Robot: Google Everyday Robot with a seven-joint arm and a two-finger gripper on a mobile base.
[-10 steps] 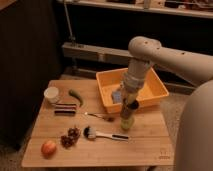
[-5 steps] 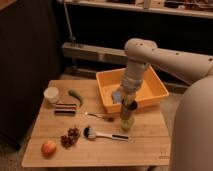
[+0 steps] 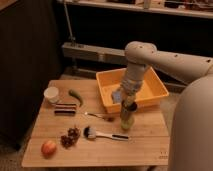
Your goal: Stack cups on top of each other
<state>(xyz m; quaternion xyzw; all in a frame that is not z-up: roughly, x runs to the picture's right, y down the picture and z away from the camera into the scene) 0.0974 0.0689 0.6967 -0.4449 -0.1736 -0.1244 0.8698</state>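
The pale lime green cup [image 3: 126, 122] stands upright on the wooden table [image 3: 145, 145], just in front of the yellow bin. My gripper [image 3: 128, 107] hangs straight down from the arm, directly over the cup and well above its rim. A dark shape [image 3: 129, 105] sits at the gripper's tip, above the green cup. It may be the dark grey-black cup, but I cannot tell it apart from the gripper.
A yellow bin [image 3: 157, 90] stands at the back right with a bluish item [image 3: 116, 96] inside. On the table are a white round container [image 3: 51, 94], green pepper [image 3: 76, 96], dark bar [image 3: 65, 109], fork [image 3: 97, 116], brush [image 3: 102, 134], grapes [image 3: 70, 137] and an apple [image 3: 48, 148].
The arm's upper part has shifted slightly to the left. The gripper has stayed over the green cup.
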